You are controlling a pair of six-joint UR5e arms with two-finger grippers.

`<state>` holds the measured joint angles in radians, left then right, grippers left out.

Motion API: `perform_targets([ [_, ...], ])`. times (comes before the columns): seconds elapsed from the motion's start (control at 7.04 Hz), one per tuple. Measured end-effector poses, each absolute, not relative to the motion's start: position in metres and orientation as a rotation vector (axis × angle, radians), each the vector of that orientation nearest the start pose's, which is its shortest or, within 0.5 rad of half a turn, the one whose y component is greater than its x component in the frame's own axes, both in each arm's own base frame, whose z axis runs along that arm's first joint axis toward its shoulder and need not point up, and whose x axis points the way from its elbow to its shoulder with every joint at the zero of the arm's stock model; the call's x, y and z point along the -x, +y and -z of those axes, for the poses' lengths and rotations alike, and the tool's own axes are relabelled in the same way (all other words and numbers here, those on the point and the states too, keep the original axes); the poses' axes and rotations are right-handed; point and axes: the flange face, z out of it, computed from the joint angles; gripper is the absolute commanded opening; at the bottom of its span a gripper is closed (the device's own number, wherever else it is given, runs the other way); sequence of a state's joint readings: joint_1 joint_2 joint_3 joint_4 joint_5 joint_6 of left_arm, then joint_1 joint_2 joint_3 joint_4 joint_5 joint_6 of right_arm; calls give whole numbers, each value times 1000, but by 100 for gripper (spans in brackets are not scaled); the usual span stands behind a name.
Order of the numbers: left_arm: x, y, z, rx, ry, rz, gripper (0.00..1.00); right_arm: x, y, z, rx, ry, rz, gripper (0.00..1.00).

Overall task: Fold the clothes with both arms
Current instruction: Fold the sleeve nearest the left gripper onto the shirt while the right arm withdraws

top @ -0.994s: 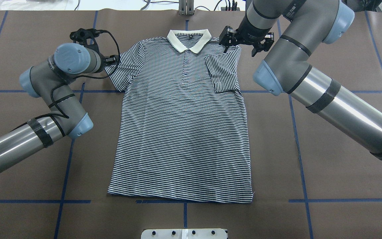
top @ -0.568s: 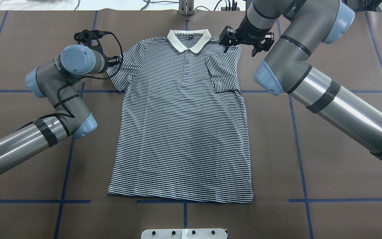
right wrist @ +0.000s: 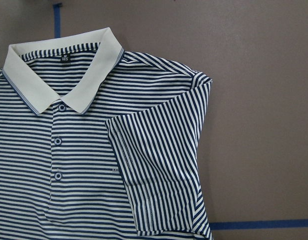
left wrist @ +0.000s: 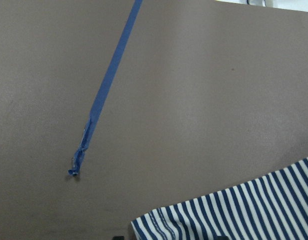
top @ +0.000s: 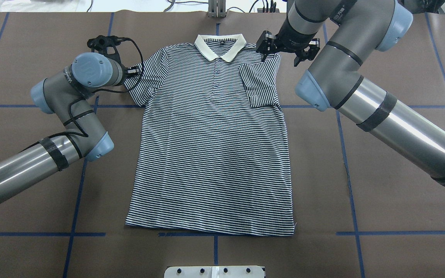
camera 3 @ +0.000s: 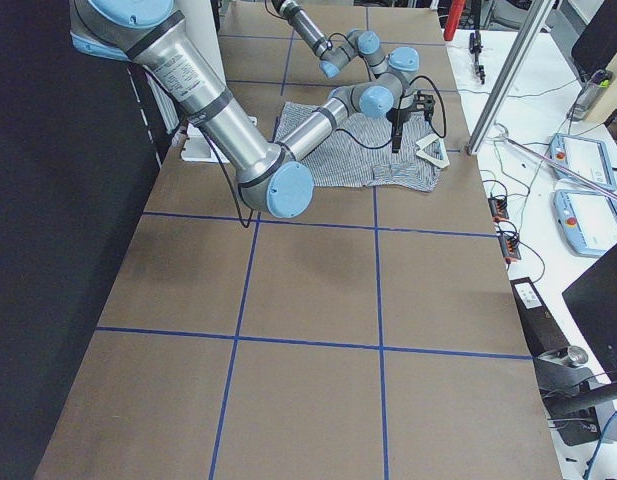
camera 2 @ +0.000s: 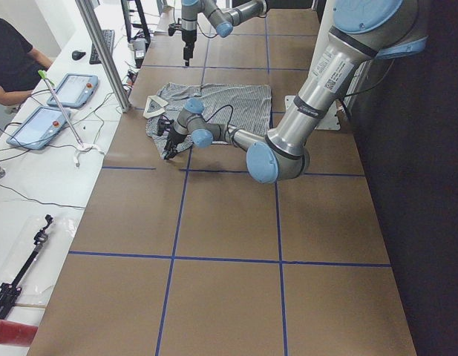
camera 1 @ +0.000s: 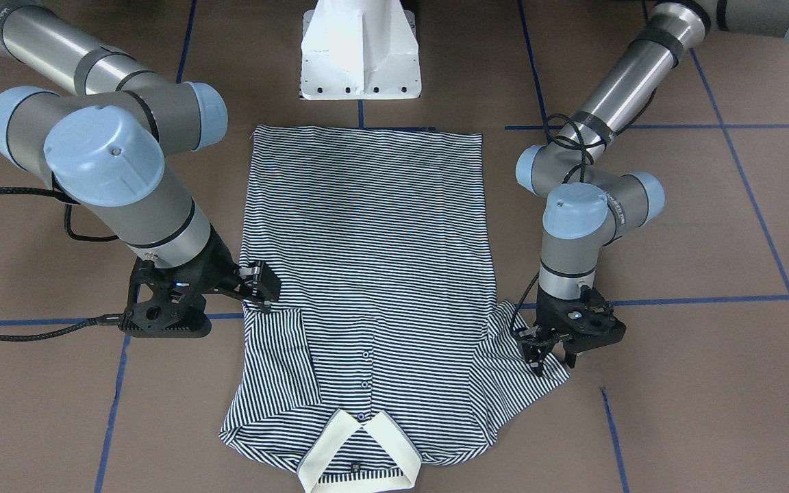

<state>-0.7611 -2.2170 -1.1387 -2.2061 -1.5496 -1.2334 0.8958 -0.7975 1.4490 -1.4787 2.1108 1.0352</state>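
The striped polo shirt [top: 211, 154] lies flat and face up on the brown table, its cream collar [top: 219, 47] at the far side. The sleeve [right wrist: 158, 150] on my right arm's side is folded in over the chest. My right gripper [top: 264, 52] hovers above that shoulder, open and holding nothing. The other sleeve [camera 1: 531, 373] is spread out flat. My left gripper [camera 1: 546, 359] points down at that sleeve's outer hem [left wrist: 243, 215], open, with fingertips either side of the edge.
The white pedestal base [camera 1: 360, 61] stands at the shirt's hem end. Blue tape lines [top: 79, 177] cross the brown table cover. Tablets are at a side bench beyond a metal post [camera 2: 102, 52].
My left arm has barely moved, lowering its gripper slightly at the spread sleeve's edge. The right arm and the shirt have not moved.
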Motion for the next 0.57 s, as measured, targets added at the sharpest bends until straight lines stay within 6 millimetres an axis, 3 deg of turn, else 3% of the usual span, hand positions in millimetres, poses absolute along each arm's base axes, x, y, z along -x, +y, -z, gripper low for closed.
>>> perform_targets([
  [0.14,-471,-636,-407,-464,722,407,0,398,-629,-226,-86,-883,-136,100],
  [0.57,-471,-636,-396,-462,737,403,0,398,-629,-231,-81,-878,-138,100],
])
